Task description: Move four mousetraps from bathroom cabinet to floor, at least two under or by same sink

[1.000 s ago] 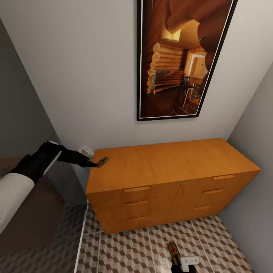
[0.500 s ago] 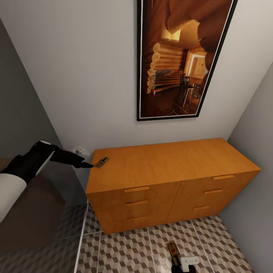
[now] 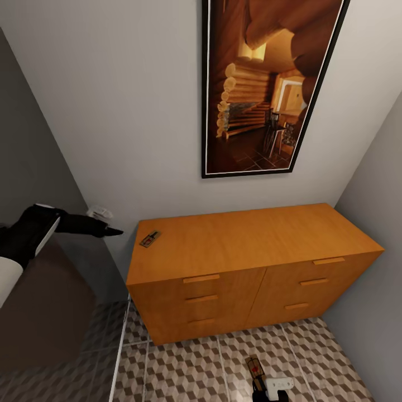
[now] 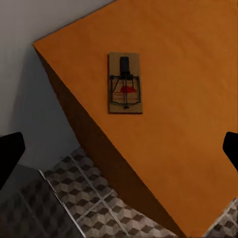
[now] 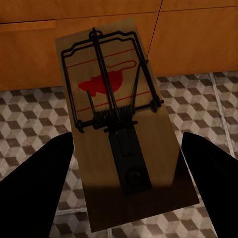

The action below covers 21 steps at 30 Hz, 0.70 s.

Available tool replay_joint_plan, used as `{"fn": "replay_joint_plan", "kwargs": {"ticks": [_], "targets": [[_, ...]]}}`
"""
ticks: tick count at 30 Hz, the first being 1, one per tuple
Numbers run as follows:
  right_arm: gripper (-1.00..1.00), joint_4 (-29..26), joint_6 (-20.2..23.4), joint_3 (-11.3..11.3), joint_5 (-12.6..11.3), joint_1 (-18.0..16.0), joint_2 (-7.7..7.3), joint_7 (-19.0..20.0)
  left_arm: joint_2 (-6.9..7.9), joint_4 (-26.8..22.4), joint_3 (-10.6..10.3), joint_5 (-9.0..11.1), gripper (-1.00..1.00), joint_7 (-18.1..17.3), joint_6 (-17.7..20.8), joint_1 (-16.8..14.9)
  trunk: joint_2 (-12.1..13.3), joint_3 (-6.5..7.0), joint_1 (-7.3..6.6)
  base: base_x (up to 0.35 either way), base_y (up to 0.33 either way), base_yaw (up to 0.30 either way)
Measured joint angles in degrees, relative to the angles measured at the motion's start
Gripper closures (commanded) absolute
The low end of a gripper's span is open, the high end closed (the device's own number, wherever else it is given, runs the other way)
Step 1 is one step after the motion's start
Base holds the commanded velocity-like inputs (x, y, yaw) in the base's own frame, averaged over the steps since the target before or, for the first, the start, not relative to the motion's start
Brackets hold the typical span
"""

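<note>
One mousetrap (image 3: 149, 239) lies flat on the top of the cabinet (image 3: 240, 245), near its back left corner, with the red spot facing up; in the left wrist view the same mousetrap (image 4: 125, 83) is close to the cabinet edge. The left gripper (image 3: 114, 231) hangs in the air just beside that corner, not touching the trap, and its jaws stand wide apart. A second mousetrap (image 5: 116, 119) sits between the fingers of the right gripper (image 3: 262, 388), high above the bathroom floor (image 3: 190, 368) in front of the drawers; whether the fingers really press on it cannot be told. A tall framed picture (image 3: 268, 84) hangs on the wall above the cabinet.
</note>
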Motion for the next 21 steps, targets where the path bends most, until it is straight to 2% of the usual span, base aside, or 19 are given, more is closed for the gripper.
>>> {"fn": "replay_joint_plan", "kwargs": {"ticks": [6,10,15,17,18,21], "targets": [[1.0,0.0,0.01,0.0,0.0,0.0,0.0,0.0,-0.87,-0.05,0.01,-0.22,-1.0,2.0,0.03,0.0,0.0,0.0,0.0,0.0,0.0,0.0],[1.0,0.0,0.01,0.0,0.0,0.0,0.0,0.0,-1.84,-0.05,0.0,-1.8,-1.0,2.29,0.13,0.0,0.0,0.0,0.0,0.0,0.0,0.0],[1.0,0.0,0.01,0.0,0.0,0.0,0.0,0.0,-3.73,-0.05,0.0,-7.34,-1.0,2.38,0.26,0.0,0.0,0.0,0.0,0.0,0.0,0.0],[1.0,0.0,0.01,-0.01,0.0,0.0,0.0,0.0,-5.29,0.0,0.03,-11.75,-1.0,2.4,0.35,0.01,0.0,0.0,0.0,0.0,0.0,0.0],[1.0,0.0,0.01,0.0,0.0,0.0,0.0,0.0,-5.75,0.02,0.04,-13.01,-1.0,2.4,0.36,0.0,0.0,0.0,0.0,0.0,0.0,0.0],[1.0,0.0,0.01,0.0,0.0,0.0,0.0,0.0,-6.42,0.03,0.07,-14.33,-1.0,2.4,0.38,0.0,0.0,0.0,0.0,0.0,0.0,0.0]]}}
